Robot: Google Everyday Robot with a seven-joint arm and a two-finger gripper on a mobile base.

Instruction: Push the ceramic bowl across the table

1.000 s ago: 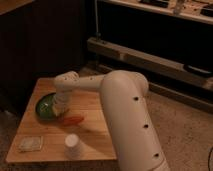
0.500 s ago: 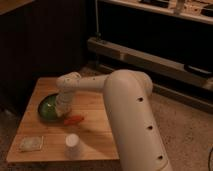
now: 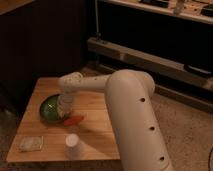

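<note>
The ceramic bowl (image 3: 50, 107) sits left of centre on the table (image 3: 95, 135). Nearest me, a white cup (image 3: 72, 145) stands upturned by the front edge, with a flat pale packet (image 3: 31, 144) at the front left corner. Farther in, an orange carrot-like thing (image 3: 74, 120) lies just right of the bowl. The gripper (image 3: 64, 111) hangs at the bowl's right rim, just above the carrot.

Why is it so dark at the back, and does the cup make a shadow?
Camera view: the room behind is dim, while warm light falls on the table. The white cup casts a soft shadow to its right. The ceramic bowl shows a faint shine, with the gripper at its right edge. Everything looks slightly blurry.
</note>
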